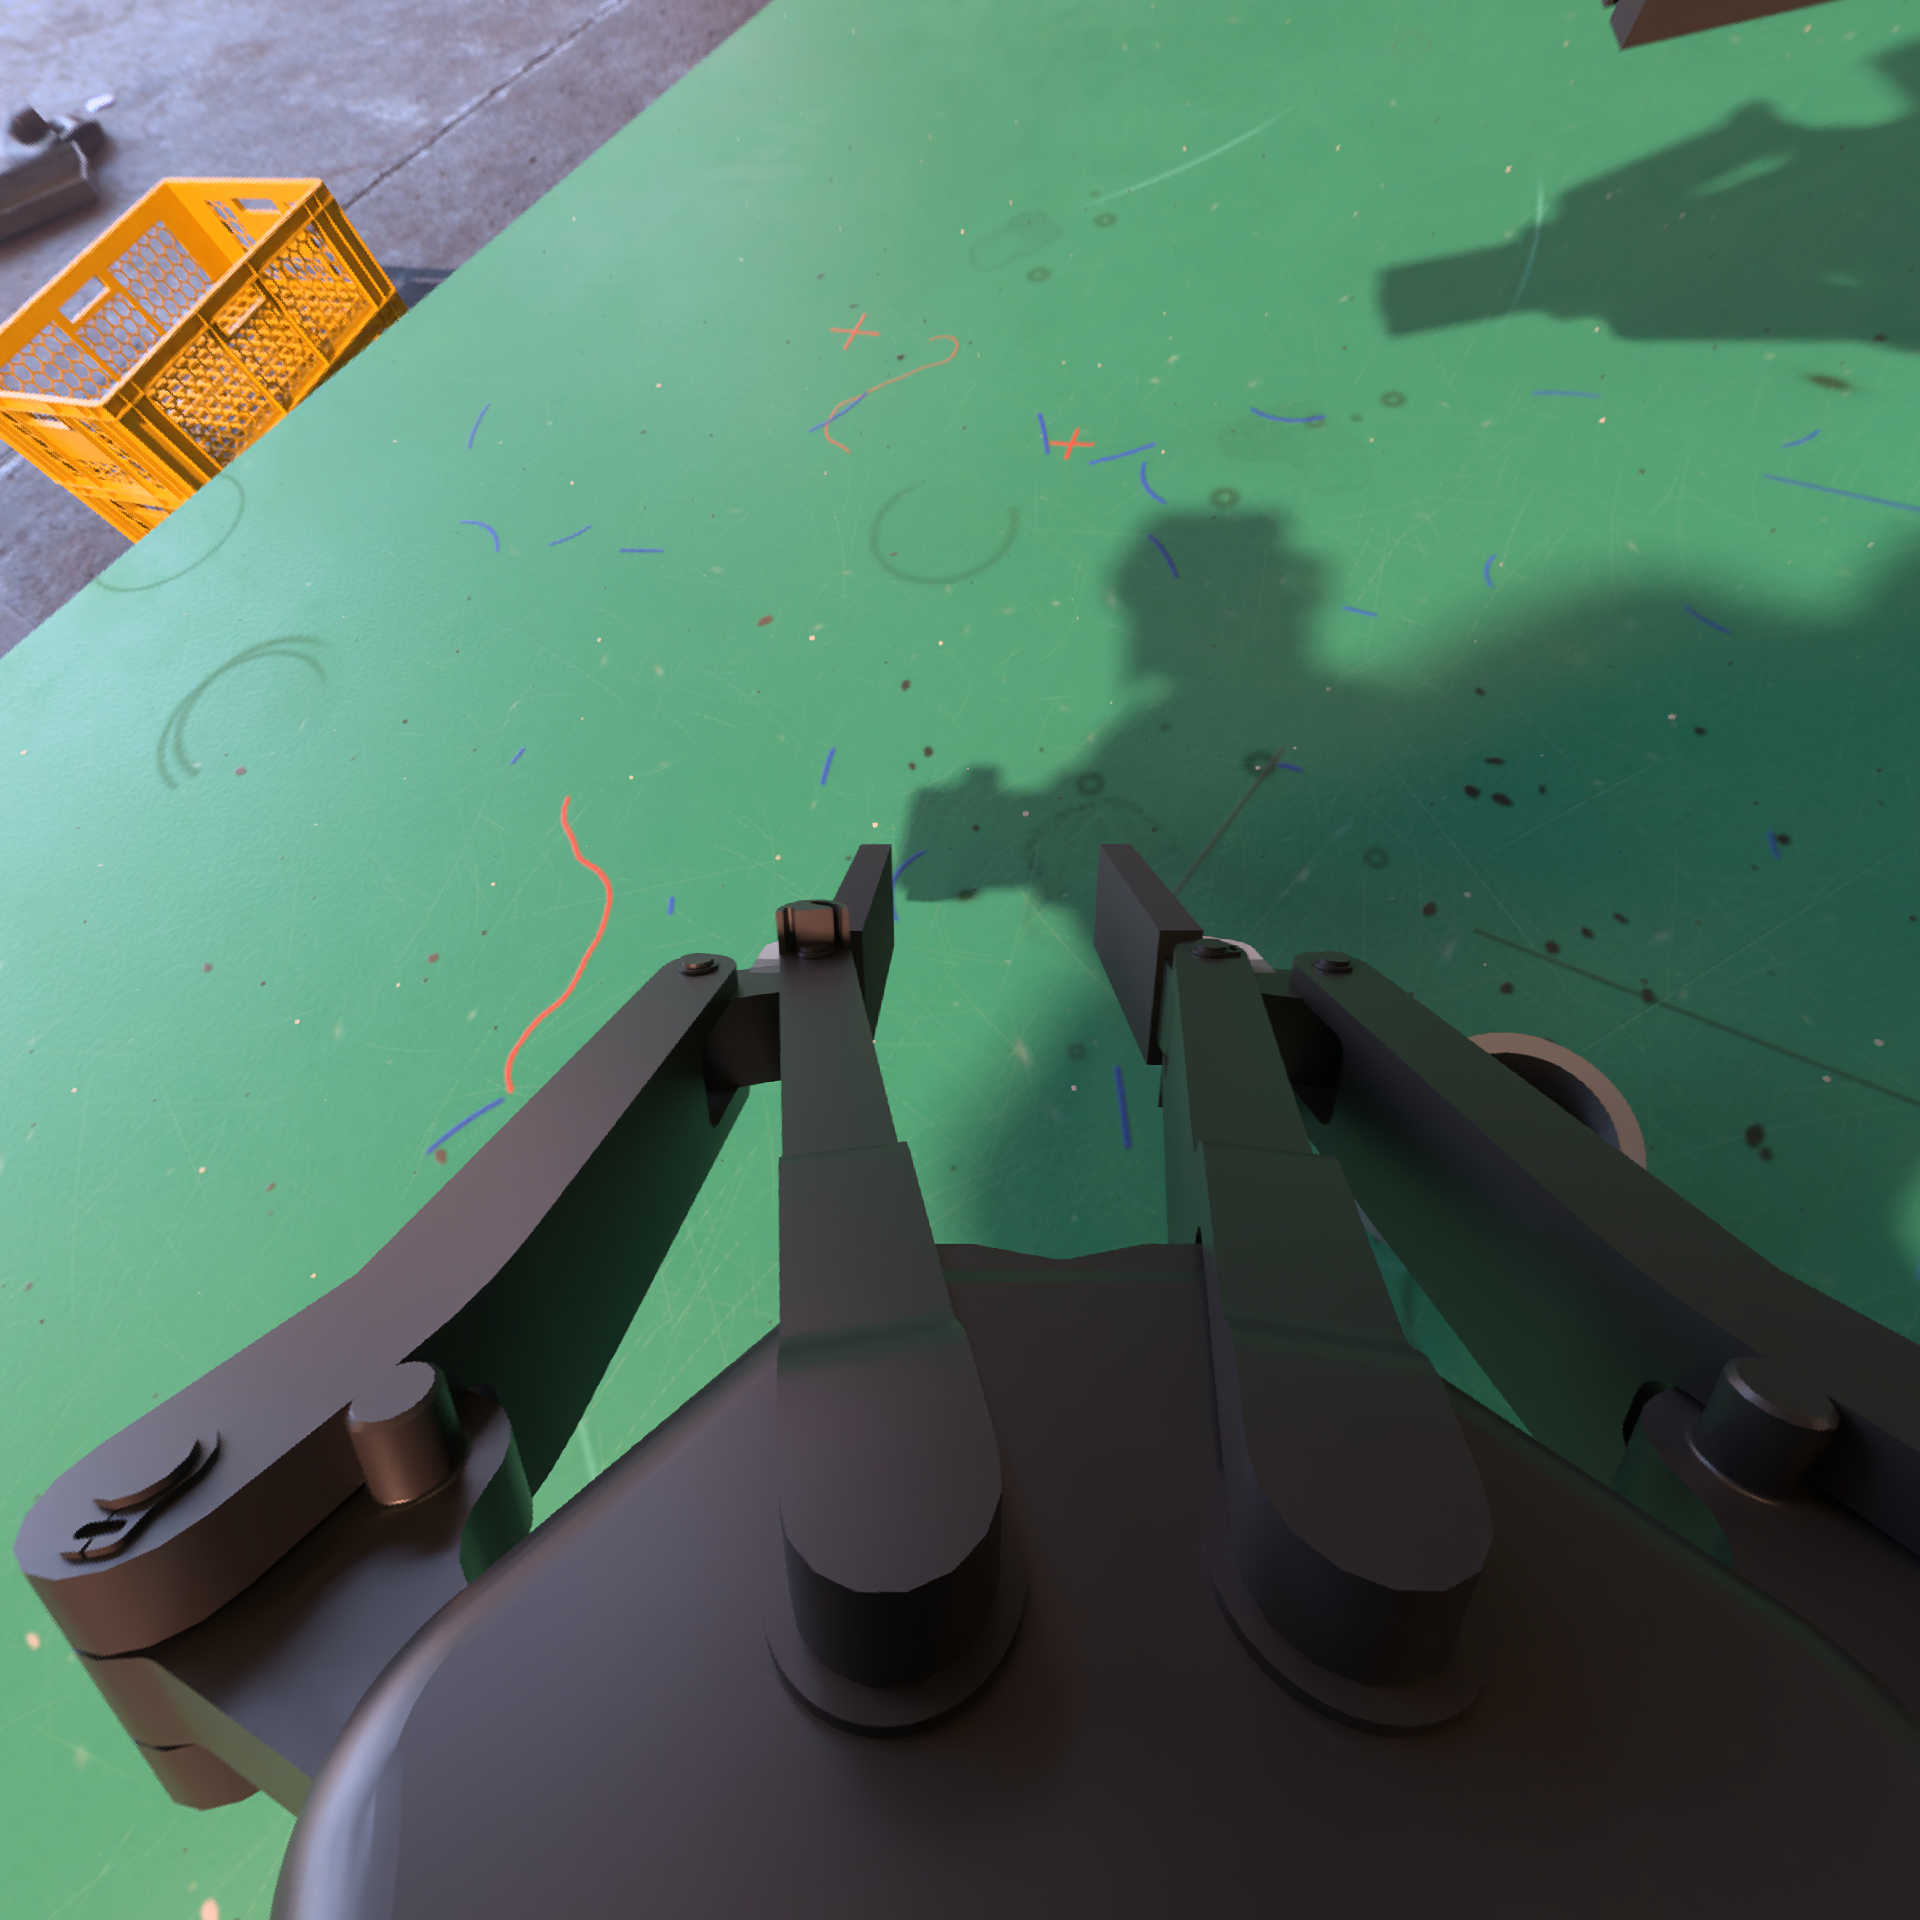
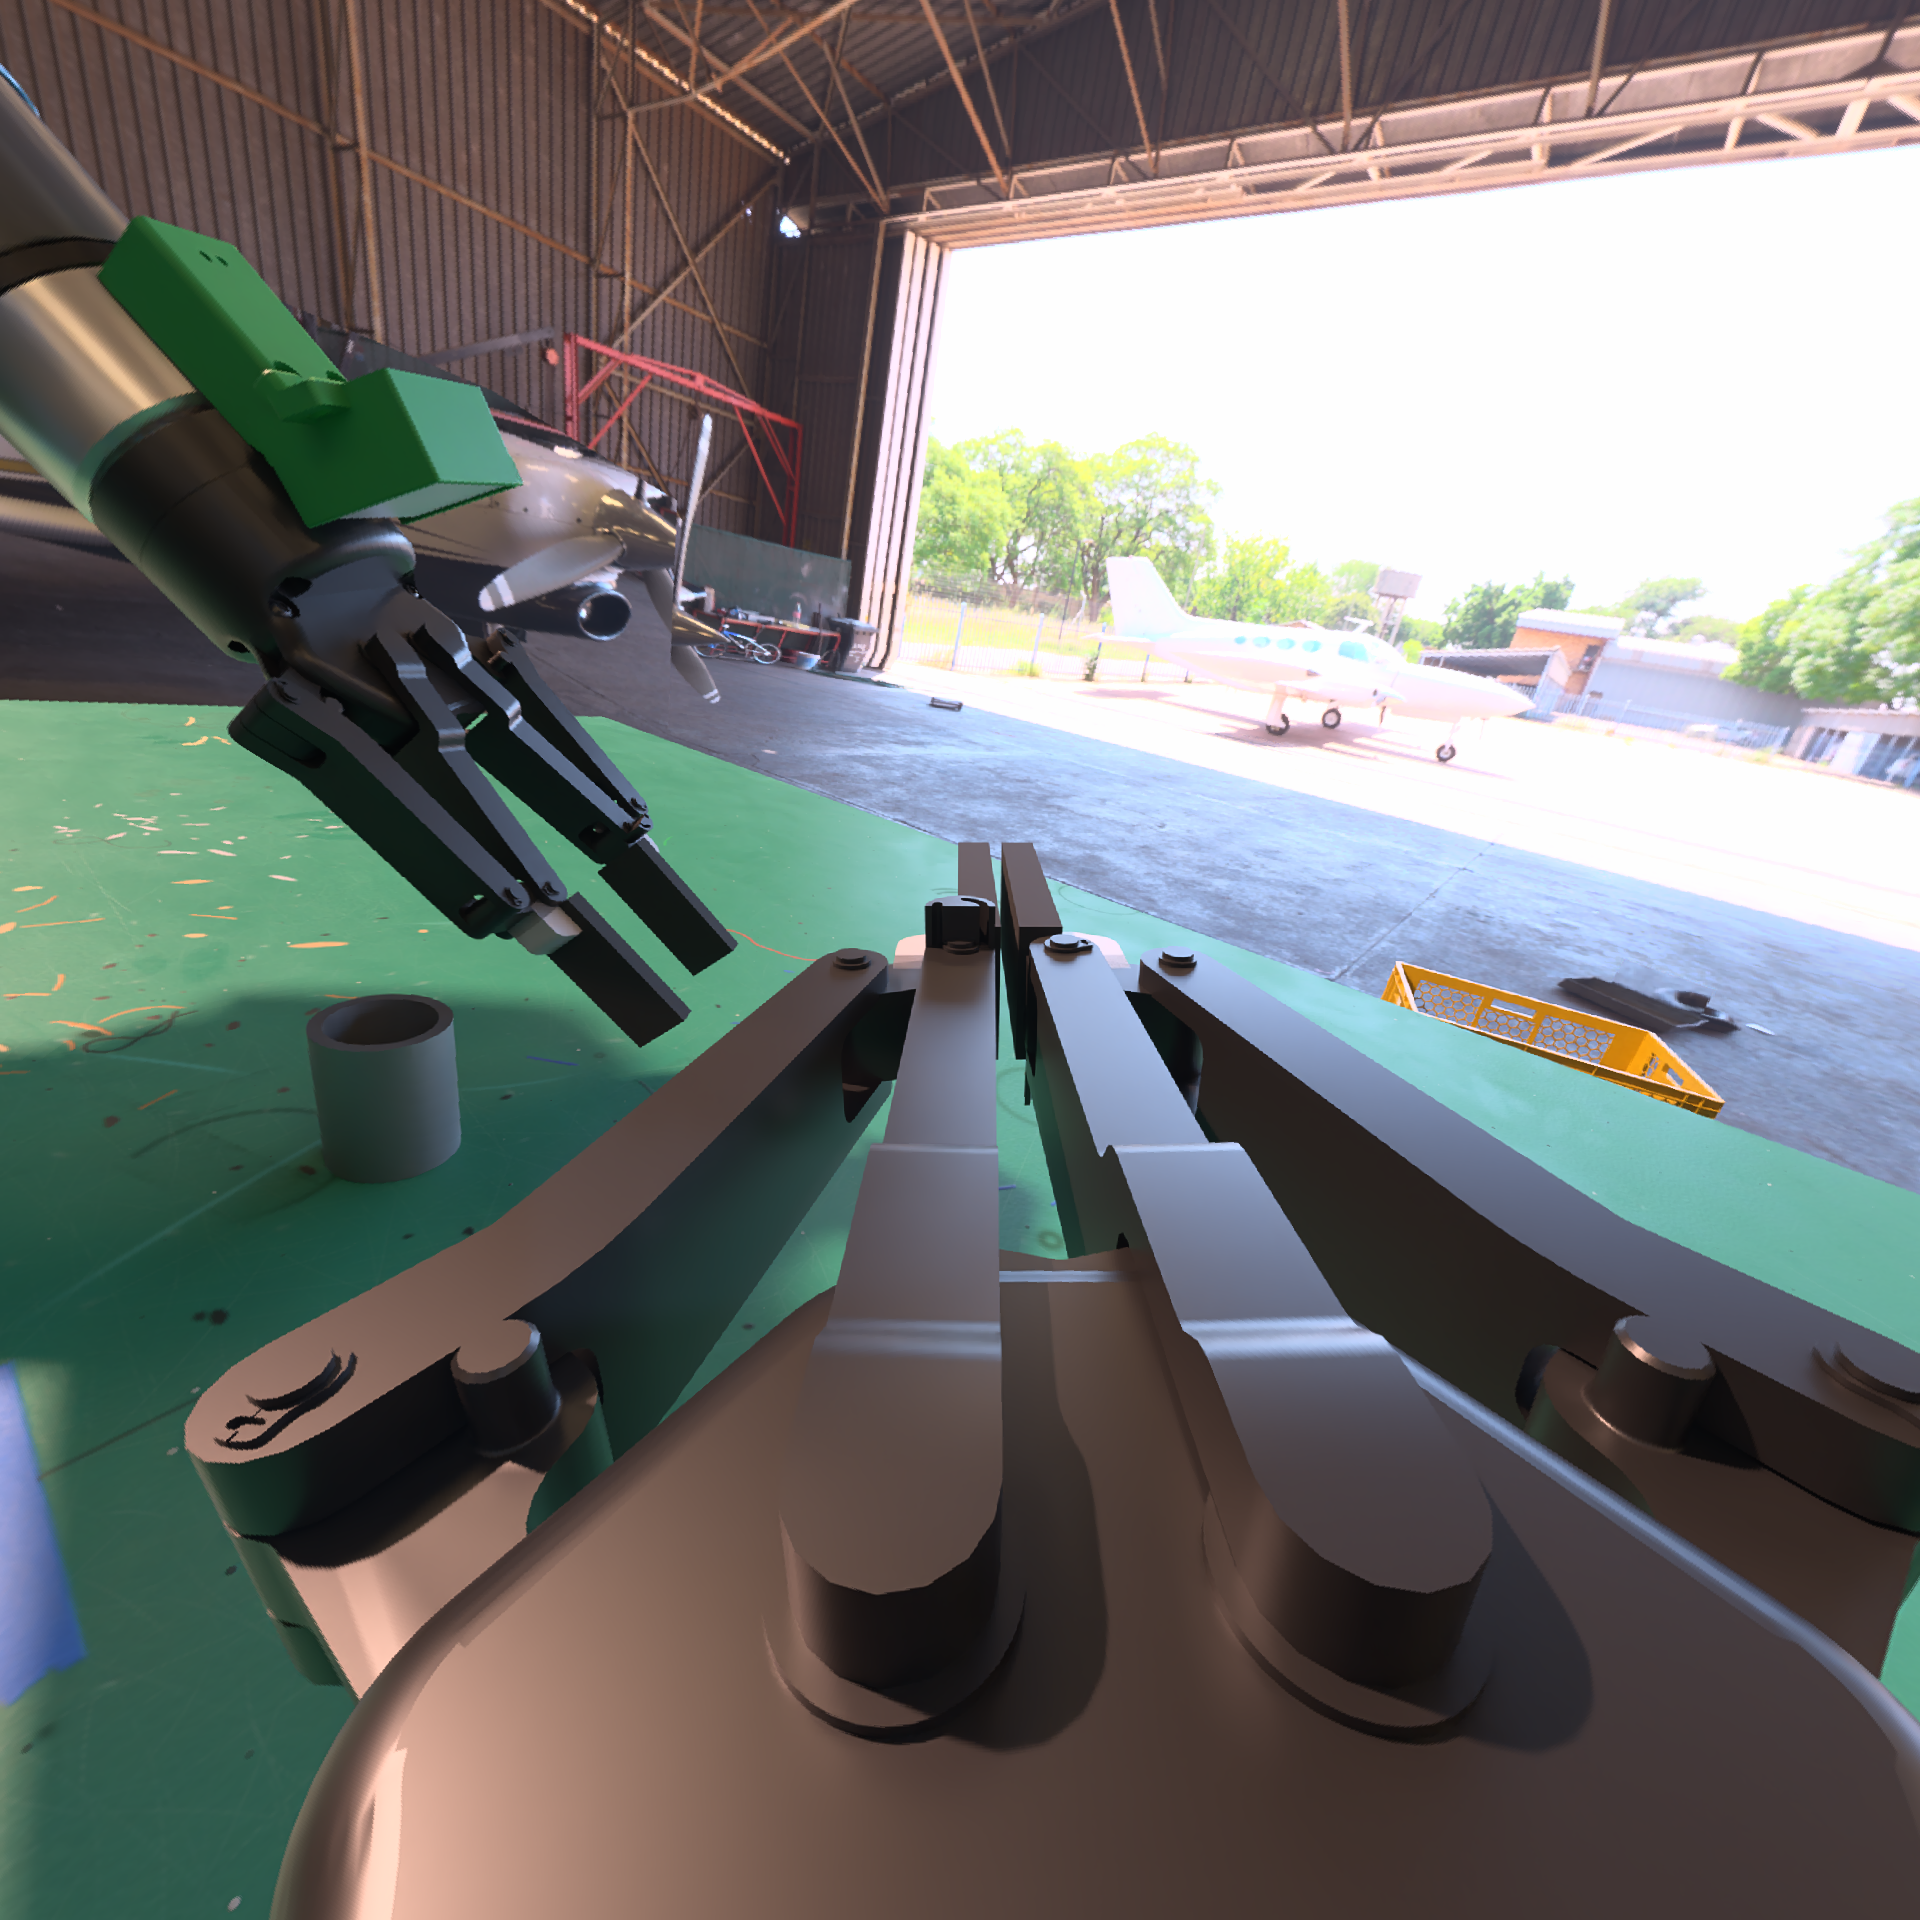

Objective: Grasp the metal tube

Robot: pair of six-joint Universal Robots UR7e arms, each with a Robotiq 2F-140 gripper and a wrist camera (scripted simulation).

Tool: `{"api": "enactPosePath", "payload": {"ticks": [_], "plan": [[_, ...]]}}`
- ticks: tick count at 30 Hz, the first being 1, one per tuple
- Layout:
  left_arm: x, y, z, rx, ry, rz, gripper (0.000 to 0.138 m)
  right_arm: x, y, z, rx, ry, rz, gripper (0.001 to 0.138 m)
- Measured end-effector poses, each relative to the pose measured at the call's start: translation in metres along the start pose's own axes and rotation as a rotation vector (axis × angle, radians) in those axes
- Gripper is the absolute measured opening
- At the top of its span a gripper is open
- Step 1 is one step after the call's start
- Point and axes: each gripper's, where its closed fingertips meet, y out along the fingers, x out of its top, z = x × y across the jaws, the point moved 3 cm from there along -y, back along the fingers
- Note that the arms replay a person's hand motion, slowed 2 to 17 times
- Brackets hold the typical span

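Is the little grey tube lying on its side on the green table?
No, the metal tube stands upright on the green table, with its open end facing up.

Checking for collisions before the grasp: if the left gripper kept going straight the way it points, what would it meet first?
Probably the bare green table. The left gripper points down at open surface; the metal tube sits off to its side, outside that line.
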Motion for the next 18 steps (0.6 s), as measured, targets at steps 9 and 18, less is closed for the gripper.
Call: {"api": "enactPosePath", "payload": {"ticks": [9,18], "plan": [[-0.001,0.011,0.008,0.043,0.082,0.100,0.020,-0.001,0.001,0.001,0.011,0.000,0.006,0.003],[0.013,0.015,0.023,0.129,0.109,0.053,0.001,-0.001,0.001,0.003,0.023,0.008,0.008,0.003]]}}
